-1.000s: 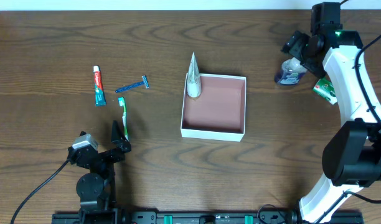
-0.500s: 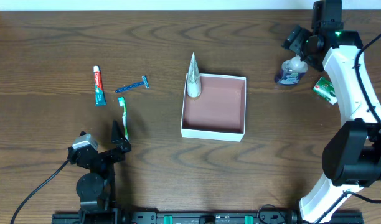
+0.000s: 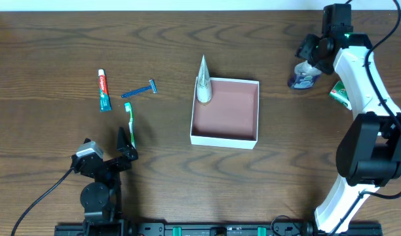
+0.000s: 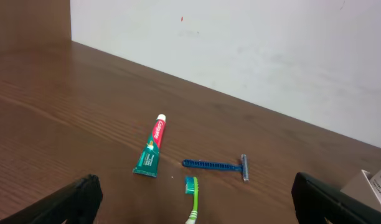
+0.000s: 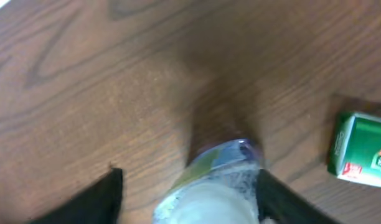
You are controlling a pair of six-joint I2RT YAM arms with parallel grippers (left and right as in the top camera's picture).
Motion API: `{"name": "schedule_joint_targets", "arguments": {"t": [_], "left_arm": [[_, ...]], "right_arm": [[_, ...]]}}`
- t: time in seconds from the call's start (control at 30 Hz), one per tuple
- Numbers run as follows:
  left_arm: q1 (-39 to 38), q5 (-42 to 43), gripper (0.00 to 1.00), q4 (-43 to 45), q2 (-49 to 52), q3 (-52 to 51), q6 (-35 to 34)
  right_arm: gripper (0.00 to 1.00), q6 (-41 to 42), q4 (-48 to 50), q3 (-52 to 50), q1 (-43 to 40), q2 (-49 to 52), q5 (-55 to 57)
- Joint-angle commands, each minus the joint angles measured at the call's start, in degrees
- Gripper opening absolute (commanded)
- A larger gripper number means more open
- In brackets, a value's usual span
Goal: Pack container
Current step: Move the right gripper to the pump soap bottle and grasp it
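One tube (image 3: 203,84) in container (image 3: 253,110) (tip over rim). Outside: toothpaste (image 3: 103,90), razor (image 3: 139,90), toothbrush (image 3: 130,121), box (image 3: 342,94), bottle (image 3: 303,77) inside the spread right gripper (image 5: 189,198).

Some legible text. Toothpaste tube (image 4: 152,149) lettering reads "Colgate"; green box (image 5: 360,150) label blurred.

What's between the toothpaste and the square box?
Overhead view: a blue razor lies between toothpaste and container, and a white tube sits at the container's left wall.
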Motion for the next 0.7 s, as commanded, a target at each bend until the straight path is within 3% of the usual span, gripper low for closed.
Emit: {"name": "schedule_joint_targets", "arguments": {"t": [0.0,0.43,0.67], "left_arm": [[0.3,-0.7,0.98,-2.0,-0.3,-1.3,0.9],[0.3,-0.7,0.98,-2.0,-0.3,-1.3,0.9],[0.3,-0.7,0.98,-2.0,-0.3,-1.3,0.9]], "right_arm": [[0.49,-2.2,0.3,-0.1,0.3,0.2,-0.7],[0.15,-7.1,0.3,0.0,0.3,0.0,-2.0],[0.03,-14.6,0.5,0.3,0.3,-1.4,-7.0]]}}
